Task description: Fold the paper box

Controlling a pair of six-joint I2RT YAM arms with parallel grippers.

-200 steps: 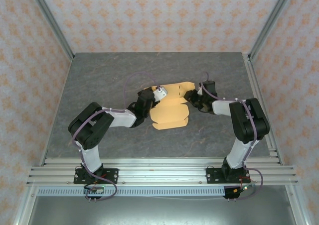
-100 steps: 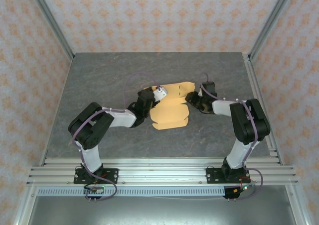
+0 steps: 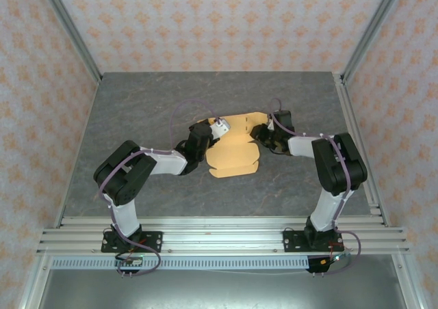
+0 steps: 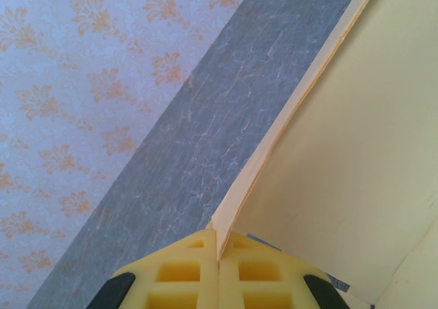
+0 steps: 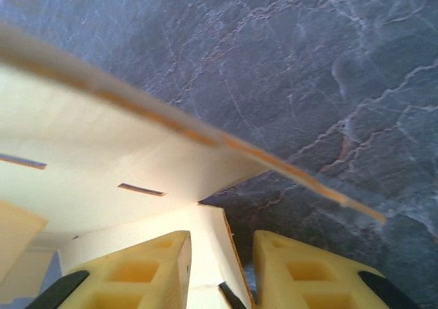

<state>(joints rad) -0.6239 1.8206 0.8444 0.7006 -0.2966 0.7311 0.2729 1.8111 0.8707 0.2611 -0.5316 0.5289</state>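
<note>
Left pincer (image 4: 219, 249) pinches paper box (image 3: 233, 157), right pincer (image 5: 222, 258) opposite.

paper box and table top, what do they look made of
Paper box: thin matte tan card, probably kraft paperboard; the wrist views show a slim raw edge and cut slots. Table top: grey with pale veins, stone-like, though it may be a printed laminate or mat.

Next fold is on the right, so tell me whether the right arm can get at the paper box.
Probably yes. The right gripper sits at the right edge of the paper box, jaws apart with a card tab between them; nothing blocks it. The left gripper pinches the opposite side.
</note>
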